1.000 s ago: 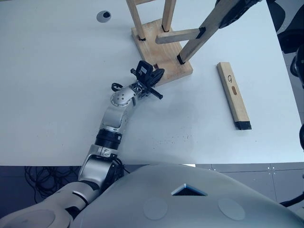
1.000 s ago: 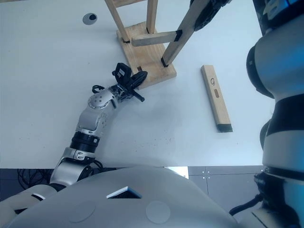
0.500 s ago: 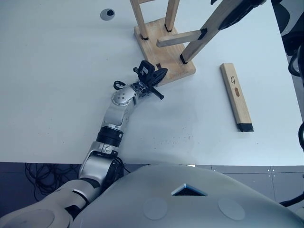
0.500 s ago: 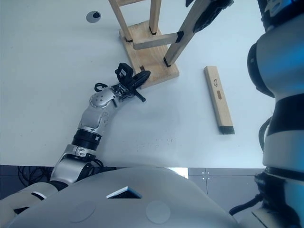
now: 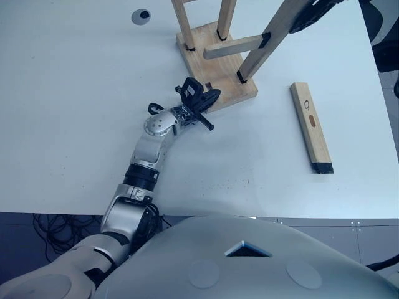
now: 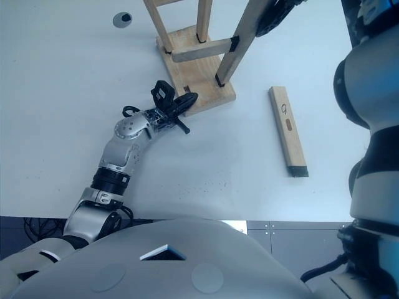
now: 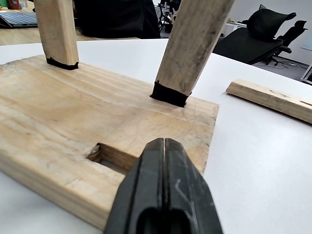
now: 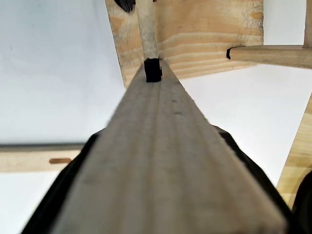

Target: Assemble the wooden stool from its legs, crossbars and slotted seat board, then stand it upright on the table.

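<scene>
With the left end effector (image 7: 163, 151) closed and empty at the seat board (image 5: 212, 59), the right end effector (image 5: 313, 12), gripping the tilted leg (image 5: 265, 43), could lever the board off the table (image 5: 75, 124).

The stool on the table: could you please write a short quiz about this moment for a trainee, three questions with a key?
1. True or false: the left gripper is open.
2. Where does the loose leg lie?
A. on top of the seat board
B. flat on the table, on the robot's right of the seat board
C. in the left gripper
3. What does the right gripper hold?

Key: 1 false, its fingers are shut, at the seat board's near edge. 2 B. 3 the slanted leg, whose foot stands in the seat board.
</scene>
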